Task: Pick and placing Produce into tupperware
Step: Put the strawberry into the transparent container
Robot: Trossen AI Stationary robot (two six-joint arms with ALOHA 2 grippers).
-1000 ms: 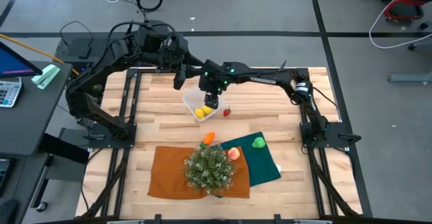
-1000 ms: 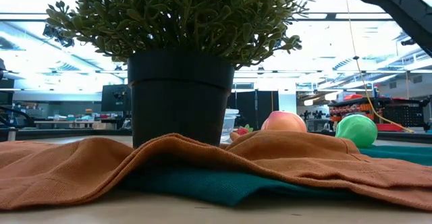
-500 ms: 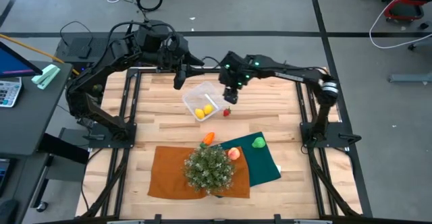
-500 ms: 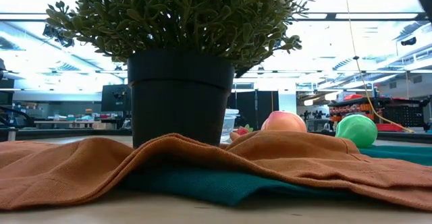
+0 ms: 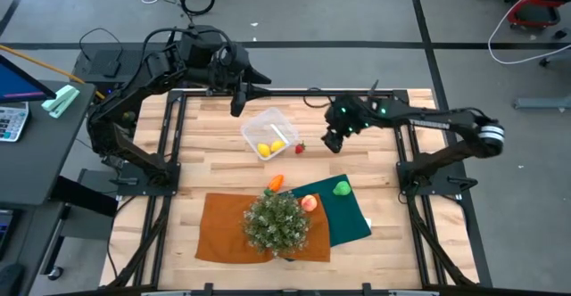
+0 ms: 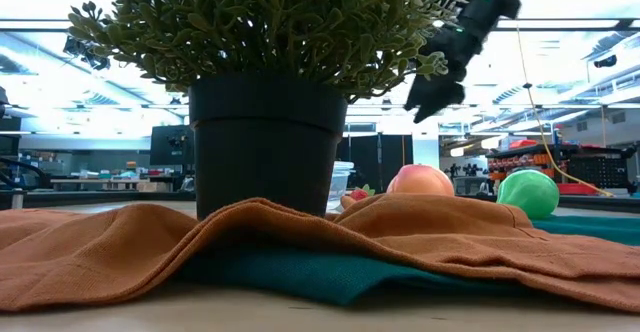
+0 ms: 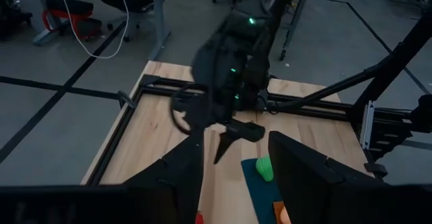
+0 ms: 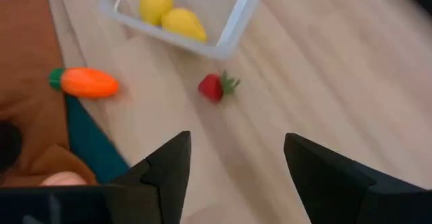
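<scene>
Tupperware (image 5: 268, 132): one, clear, on the bare wood toward the far side of the table (image 5: 375, 153).

Produce counted, six pieces:
- Two yellow fruits (image 5: 269, 146), side by side inside the tupperware, also seen from the right wrist (image 8: 169, 11).
- One strawberry (image 5: 300, 148), on the wood just beside the tupperware, outside it.
- One carrot (image 5: 276, 182), at the far edge of the orange cloth (image 5: 223, 229).
- One peach (image 5: 309, 203), beside the plant (image 5: 277, 222), where the two cloths meet.
- One green fruit (image 5: 342, 188), on the green cloth (image 5: 343, 216).

Cloths: two, orange and green, overlapping; the low view shows orange lying over green (image 6: 300, 272). Plant: one, in a dark pot (image 6: 265, 142), standing on the cloths.

Right gripper (image 5: 331, 142): above bare wood, between the strawberry and the table's right rail, well clear of all produce. Fingers (image 8: 165, 177) spread apart, nothing between them.

Left gripper (image 5: 237, 109): at the far edge of the table, just beyond the tupperware. Fingers (image 7: 307, 173) apart, holding nothing.
</scene>
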